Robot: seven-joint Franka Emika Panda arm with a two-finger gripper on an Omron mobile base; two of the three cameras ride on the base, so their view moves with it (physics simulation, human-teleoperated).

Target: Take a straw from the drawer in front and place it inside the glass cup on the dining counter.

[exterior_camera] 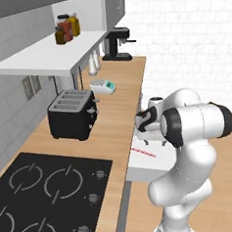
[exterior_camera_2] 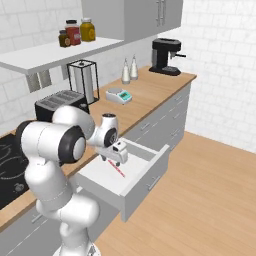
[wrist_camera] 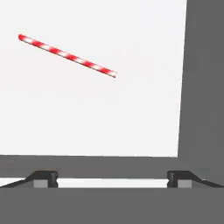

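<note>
The drawer (exterior_camera_2: 146, 179) stands pulled out from under the wooden counter, its white floor (wrist_camera: 109, 109) bare except for the red-and-white striped straw (wrist_camera: 66, 55). The straw (exterior_camera_2: 116, 170) lies flat in it, also seen as a short red line (exterior_camera: 144, 153) below the hand. My gripper (exterior_camera_2: 115, 161) hangs over the drawer, pointing down, just above the straw. It is open, its two dark fingertips (wrist_camera: 44, 177) wide apart with nothing between them; the straw lies ahead of them and to the left in the hand view. The glass cup and the dining counter are out of view.
On the counter behind the drawer stand a black toaster (exterior_camera: 72, 114), a small scale (exterior_camera: 102, 86) and a coffee machine (exterior_camera_2: 165, 56). A black hob (exterior_camera: 45, 201) lies to the left. A shelf with jars (exterior_camera_2: 75, 32) hangs above. Wooden floor (exterior_camera_2: 210, 200) spreads to the right.
</note>
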